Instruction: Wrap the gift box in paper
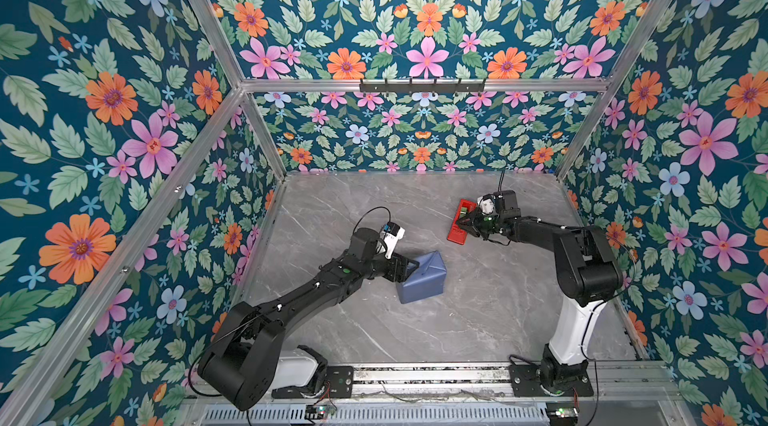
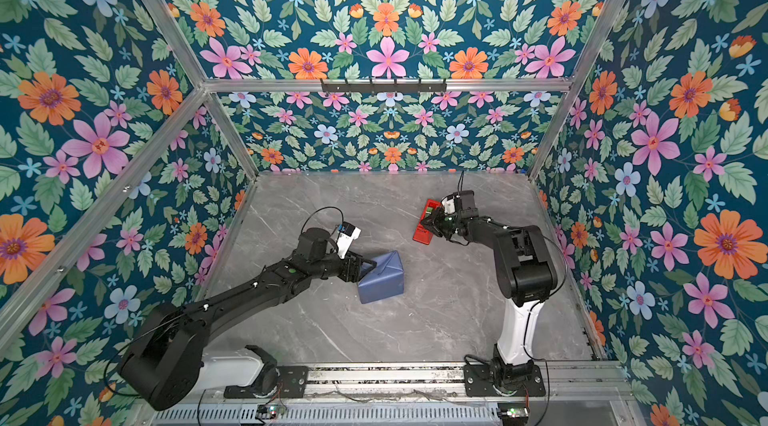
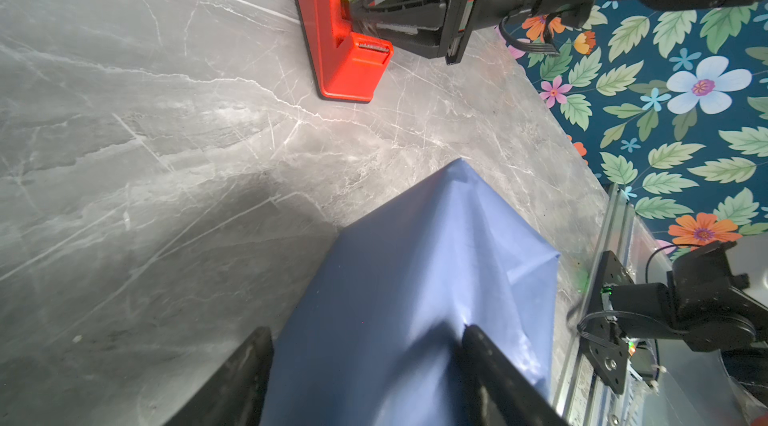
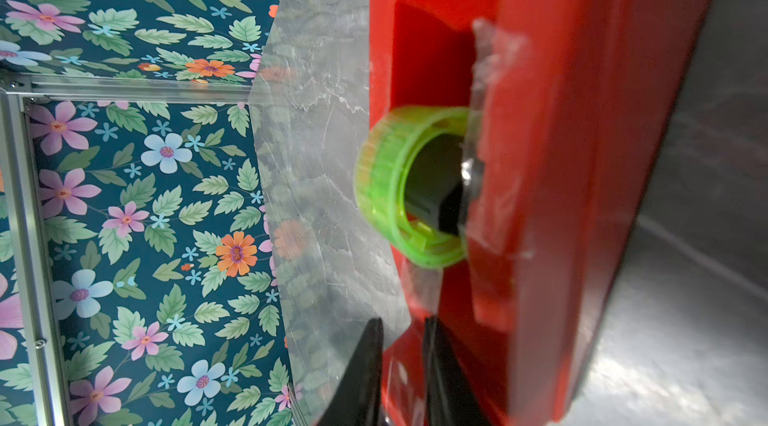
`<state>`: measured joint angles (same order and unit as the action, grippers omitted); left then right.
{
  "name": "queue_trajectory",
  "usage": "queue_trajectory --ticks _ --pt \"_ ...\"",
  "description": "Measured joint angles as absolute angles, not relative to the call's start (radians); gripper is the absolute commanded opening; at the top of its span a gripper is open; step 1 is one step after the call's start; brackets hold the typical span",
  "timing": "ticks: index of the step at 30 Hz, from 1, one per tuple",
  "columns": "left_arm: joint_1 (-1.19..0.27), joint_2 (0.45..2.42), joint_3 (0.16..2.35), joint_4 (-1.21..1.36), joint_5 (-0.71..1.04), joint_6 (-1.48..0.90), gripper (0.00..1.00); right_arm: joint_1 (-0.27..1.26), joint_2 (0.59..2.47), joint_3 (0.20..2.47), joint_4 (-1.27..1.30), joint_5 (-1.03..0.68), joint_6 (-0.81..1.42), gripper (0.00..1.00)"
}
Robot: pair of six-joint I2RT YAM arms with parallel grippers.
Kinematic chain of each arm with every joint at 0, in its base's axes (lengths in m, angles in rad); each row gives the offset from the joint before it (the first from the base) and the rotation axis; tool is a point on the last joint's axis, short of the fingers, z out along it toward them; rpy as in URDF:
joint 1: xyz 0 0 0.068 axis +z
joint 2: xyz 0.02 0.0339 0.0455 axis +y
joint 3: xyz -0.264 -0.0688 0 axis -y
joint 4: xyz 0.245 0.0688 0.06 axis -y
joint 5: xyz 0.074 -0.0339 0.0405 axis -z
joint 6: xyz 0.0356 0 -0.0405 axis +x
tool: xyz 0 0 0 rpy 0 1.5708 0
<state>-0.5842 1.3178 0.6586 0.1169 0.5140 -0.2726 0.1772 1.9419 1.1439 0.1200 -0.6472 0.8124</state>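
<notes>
- Near the middle of the table (image 1: 490,320), a parcel of slate-blue paper (image 1: 422,284) rested on the grey marbled top. One end was creased into triangular folds, and the gift box was wholly hidden under the wrap.
- At the parcel's end facing the left edge, the left end effector (image 1: 409,270) had its fingers spread wide with the wrapped end between them. In the left wrist view one finger (image 3: 490,357) dented the paper and the other (image 3: 245,370) lay against the parcel's side, so it gripped the parcel across a broad span.
- Toward the back edge, well apart from the parcel, a red tape dispenser (image 1: 455,235) stood on the table with a green tape roll (image 4: 374,195) in its cradle.
- Over the dispenser, beside the roll, the right end effector (image 1: 458,220) pointed in from the right edge. Its fingers were close together with only a narrow gap, and I could not tell whether any tape was caught between them.
</notes>
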Motion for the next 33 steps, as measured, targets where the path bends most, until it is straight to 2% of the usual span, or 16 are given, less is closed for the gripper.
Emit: queue_trajectory --ticks 7,21,33 --pt "-0.584 1.318 0.657 0.120 0.514 -0.273 0.73 0.177 1.948 1.127 0.167 -0.649 0.869 0.00" --pt "-0.584 1.313 0.654 0.120 0.513 -0.262 0.73 0.179 1.902 1.046 0.331 -0.662 1.021 0.00" --pt "-0.584 1.319 0.654 0.127 0.513 -0.258 0.73 0.218 1.791 0.926 0.400 -0.671 1.069 0.00"
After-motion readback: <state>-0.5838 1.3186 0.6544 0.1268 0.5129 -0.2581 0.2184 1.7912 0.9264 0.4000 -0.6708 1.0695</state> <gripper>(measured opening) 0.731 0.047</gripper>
